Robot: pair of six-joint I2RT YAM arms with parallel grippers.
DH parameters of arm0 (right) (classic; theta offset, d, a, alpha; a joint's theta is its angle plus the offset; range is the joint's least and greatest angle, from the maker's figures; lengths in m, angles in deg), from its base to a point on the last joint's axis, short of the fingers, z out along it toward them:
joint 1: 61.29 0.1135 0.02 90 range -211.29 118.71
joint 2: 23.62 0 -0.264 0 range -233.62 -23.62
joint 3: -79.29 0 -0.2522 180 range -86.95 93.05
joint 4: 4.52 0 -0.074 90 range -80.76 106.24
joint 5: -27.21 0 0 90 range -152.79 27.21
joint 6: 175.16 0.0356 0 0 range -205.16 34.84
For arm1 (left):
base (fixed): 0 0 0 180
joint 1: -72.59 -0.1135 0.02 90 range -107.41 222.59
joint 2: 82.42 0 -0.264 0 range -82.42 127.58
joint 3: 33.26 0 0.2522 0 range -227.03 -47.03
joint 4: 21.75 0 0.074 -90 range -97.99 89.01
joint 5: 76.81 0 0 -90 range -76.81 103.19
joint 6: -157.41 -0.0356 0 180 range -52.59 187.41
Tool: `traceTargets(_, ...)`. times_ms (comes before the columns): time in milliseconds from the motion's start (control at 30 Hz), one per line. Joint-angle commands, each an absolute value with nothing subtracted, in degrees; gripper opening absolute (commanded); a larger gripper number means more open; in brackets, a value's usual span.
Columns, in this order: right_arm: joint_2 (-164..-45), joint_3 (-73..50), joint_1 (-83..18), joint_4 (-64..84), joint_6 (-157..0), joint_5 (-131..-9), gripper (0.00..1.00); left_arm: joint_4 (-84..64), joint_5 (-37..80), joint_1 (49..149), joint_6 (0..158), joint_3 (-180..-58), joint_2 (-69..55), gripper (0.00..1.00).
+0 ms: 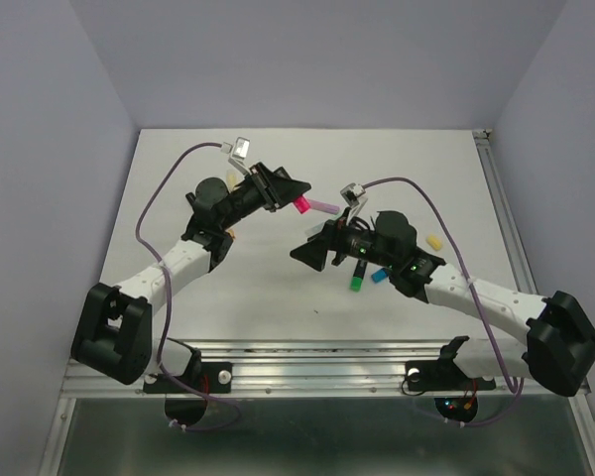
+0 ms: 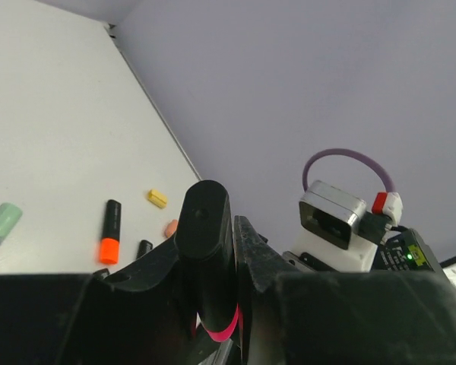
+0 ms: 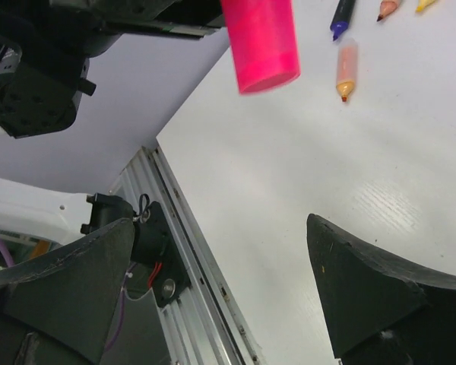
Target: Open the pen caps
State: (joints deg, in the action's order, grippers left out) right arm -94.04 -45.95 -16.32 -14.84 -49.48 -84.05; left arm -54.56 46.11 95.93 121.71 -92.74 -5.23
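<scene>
The counter (image 1: 278, 297) carries other pens, among them a green-ended pen (image 1: 357, 282) lying close under the right arm. Your left fingers (image 2: 254, 258) are clamped on a black pen barrel (image 2: 205, 243), held clear of the counter. Its pink cap (image 3: 260, 42) points toward your right fingers (image 3: 365, 296), which are spread wide and hold nothing. Step in hand: presenting the capped pen. Next move, as judged: enclose the cap, close, and pull straight along the barrel.
</scene>
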Motion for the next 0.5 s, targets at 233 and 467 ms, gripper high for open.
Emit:
traceTargets(233,-93.15,-41.16,-16.47,-17.22,-52.55,-81.69,1.00,-61.34,50.19,100.10,123.83,-91.15,-9.11,0.00)
traceTargets(467,-92.97,-40.01,-16.47,-19.24,-52.73,-80.72,0.99,-62.48,50.54,100.98,124.10,-89.74,-10.78,0.00)
